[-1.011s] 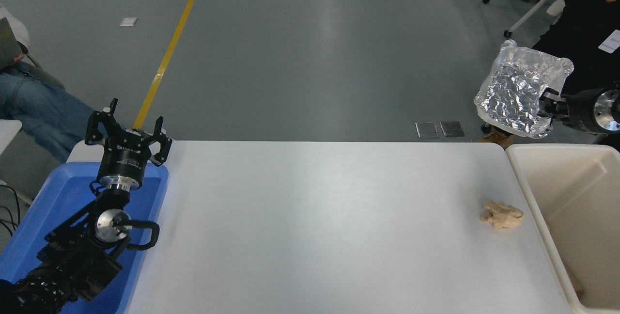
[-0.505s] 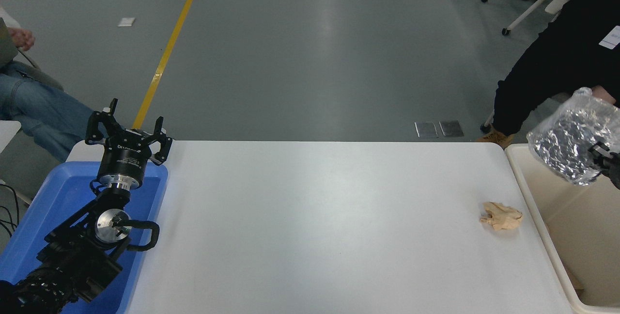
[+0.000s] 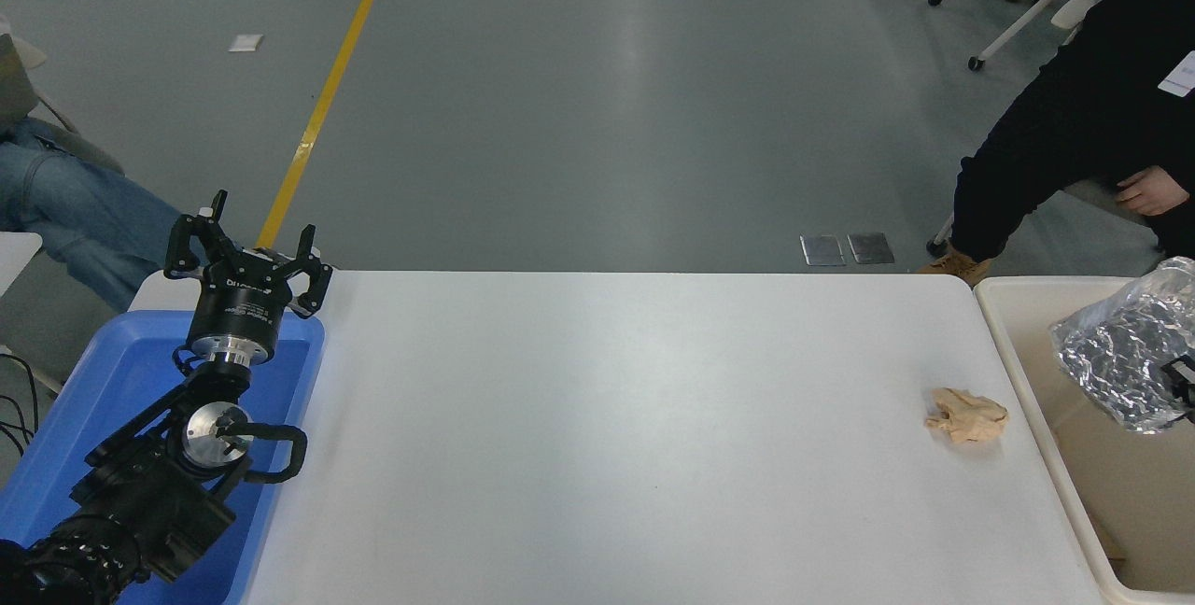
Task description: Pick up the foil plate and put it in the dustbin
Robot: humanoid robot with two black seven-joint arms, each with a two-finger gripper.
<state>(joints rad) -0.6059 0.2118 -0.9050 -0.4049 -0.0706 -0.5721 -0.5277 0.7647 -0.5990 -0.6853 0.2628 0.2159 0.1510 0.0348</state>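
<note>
The shiny crinkled foil plate (image 3: 1120,353) hangs tilted at the right edge of the head view, just above the mouth of the cream dustbin (image 3: 1046,284). Only a black tip of my right gripper (image 3: 1184,383) shows, clamped on the plate's right rim; the rest of that arm is out of the picture. My left gripper (image 3: 247,248) is parked at the lower left above the blue tub, its fingers spread open and holding nothing.
A crumpled tan paper wad (image 3: 966,415) lies on the white table (image 3: 607,418) close to the dustbin's left wall. A blue tub (image 3: 112,381) sits under the left arm. A person in black sits at the far right, another person at the far left.
The right gripper has carried the foil plate from high beyond the table's far right corner down and rightward to over the dustbin's mouth. The left arm has not moved.
</note>
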